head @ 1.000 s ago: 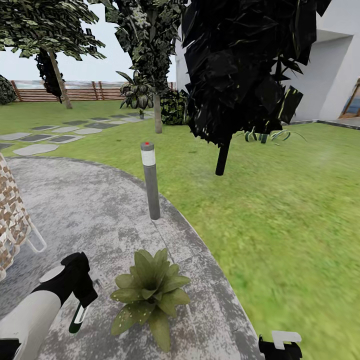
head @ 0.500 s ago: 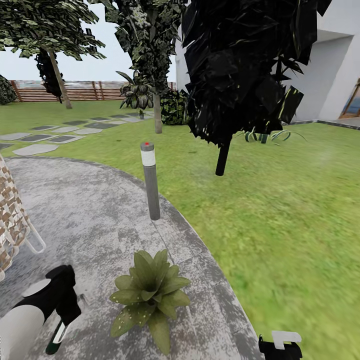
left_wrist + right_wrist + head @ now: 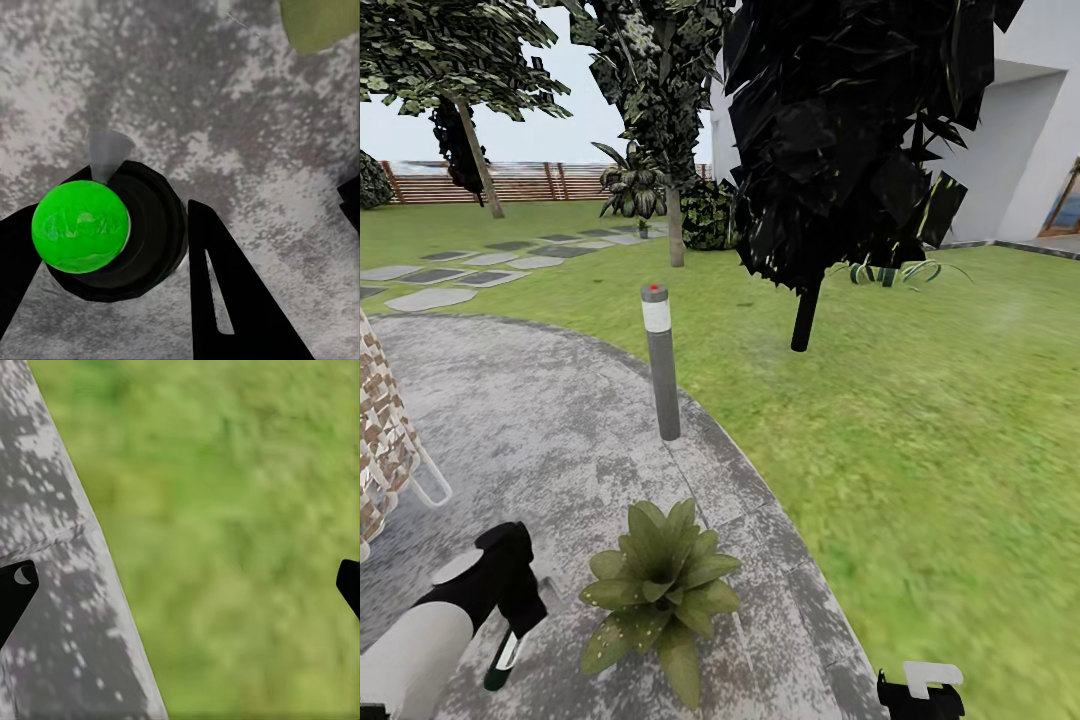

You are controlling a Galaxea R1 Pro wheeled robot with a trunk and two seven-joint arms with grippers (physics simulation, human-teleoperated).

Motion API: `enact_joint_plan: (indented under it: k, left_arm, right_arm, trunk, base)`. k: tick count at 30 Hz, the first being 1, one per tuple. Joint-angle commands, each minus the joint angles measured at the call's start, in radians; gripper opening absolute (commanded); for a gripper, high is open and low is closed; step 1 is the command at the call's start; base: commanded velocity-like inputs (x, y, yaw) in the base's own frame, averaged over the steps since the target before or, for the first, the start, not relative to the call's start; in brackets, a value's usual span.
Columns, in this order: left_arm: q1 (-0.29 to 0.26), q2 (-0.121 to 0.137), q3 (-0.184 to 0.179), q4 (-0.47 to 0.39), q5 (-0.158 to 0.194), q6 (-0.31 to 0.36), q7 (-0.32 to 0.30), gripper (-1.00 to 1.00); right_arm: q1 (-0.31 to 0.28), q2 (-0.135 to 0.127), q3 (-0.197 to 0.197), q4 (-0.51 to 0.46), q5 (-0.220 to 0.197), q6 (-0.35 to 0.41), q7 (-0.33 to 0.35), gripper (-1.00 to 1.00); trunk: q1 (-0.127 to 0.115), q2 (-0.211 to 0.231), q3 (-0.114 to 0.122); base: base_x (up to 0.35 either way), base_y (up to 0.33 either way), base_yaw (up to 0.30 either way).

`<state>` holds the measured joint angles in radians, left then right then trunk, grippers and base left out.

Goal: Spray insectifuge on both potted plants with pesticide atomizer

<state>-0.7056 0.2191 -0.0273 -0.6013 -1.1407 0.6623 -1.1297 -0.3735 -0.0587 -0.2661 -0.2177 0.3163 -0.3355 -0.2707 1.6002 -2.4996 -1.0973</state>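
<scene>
Pesticide atomizer [image 3: 503,660] hangs clamped in the left end effector [image 3: 510,600], just beside a potted plant [image 3: 658,590]; spraying appears underway, its nozzle needing aim leafward.

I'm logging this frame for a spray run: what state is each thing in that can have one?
Left gripper: shut on the atomizer, beside the plant.
Black-bodied pesticide atomizer with a green bulb: held between the fingers above the grey paving.
Low green-leaved potted plant: standing on the round grey paved patio, apart from the atomizer.
Right gripper: open, nothing between its fingers, over the patio edge and the lawn.
Grey bollard light: upright.
</scene>
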Motion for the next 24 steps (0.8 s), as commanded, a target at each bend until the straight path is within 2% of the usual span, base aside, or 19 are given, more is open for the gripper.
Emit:
enact_joint_plan:
  k: [1, 3, 7, 12, 15, 18, 21, 24]
  left_arm:
    - [-0.001, 0.003, -0.002, -0.002, -0.006, 0.009, -0.005, -1.0]
    - [-0.002, 0.009, -0.002, -0.002, -0.024, 0.008, -0.004, -1.0]
    - [0.004, 0.019, -0.001, -0.002, -0.036, 0.002, -0.003, -1.0]
    - [0.013, 0.055, -0.002, -0.001, -0.039, -0.004, -0.001, -1.0]
    - [0.013, 0.062, -0.001, 0.001, -0.039, -0.017, 0.0, -1.0]
    - [0.013, 0.06, 0.002, 0.001, -0.038, -0.049, 0.021, -1.0]
    - [0.012, 0.046, 0.008, 0.0, -0.033, -0.056, 0.08, -1.0]
    - [0.01, 0.03, 0.007, -0.001, -0.029, -0.052, 0.104, -1.0]
  right_arm:
    - [-0.001, 0.0, -0.007, 0.001, 0.01, -0.004, -0.002, 1.0]
    - [-0.001, 0.0, -0.007, 0.001, 0.01, -0.004, -0.002, 1.0]
    - [-0.001, 0.0, -0.007, 0.001, 0.01, -0.004, -0.002, 1.0]
    - [-0.001, 0.0, -0.007, 0.001, 0.01, -0.004, -0.002, 1.0]
    - [-0.001, 0.0, -0.007, 0.001, 0.01, -0.004, -0.002, 1.0]
    - [-0.001, 0.0, -0.007, 0.001, 0.01, -0.004, -0.002, 1.0]
    - [-0.001, 0.0, -0.007, 0.001, 0.01, -0.004, -0.002, 1.0]
    - [-0.001, 0.0, -0.007, 0.001, 0.011, -0.004, -0.002, 1.0]
  trunk:
    - [0.0, 0.0, -0.001]
    - [0.0, 0.0, -0.001]
    - [0.0, 0.0, -0.001]
    - [0.0, 0.0, -0.001]
    - [0.0, 0.0, -0.001]
    - [0.0, 0.0, -0.001]
    - [0.0, 0.0, -0.001]
    - [0.0, 0.0, -0.001]
  base:
    - [0.0, 0.0, 0.0]
    - [0.0, 0.0, 0.0]
    - [0.0, 0.0, 0.0]
    - [0.0, 0.0, 0.0]
    - [0.0, 0.0, 0.0]
    - [0.0, 0.0, 0.0]
    - [0.0, 0.0, 0.0]
    - [0.0, 0.0, 0.0]
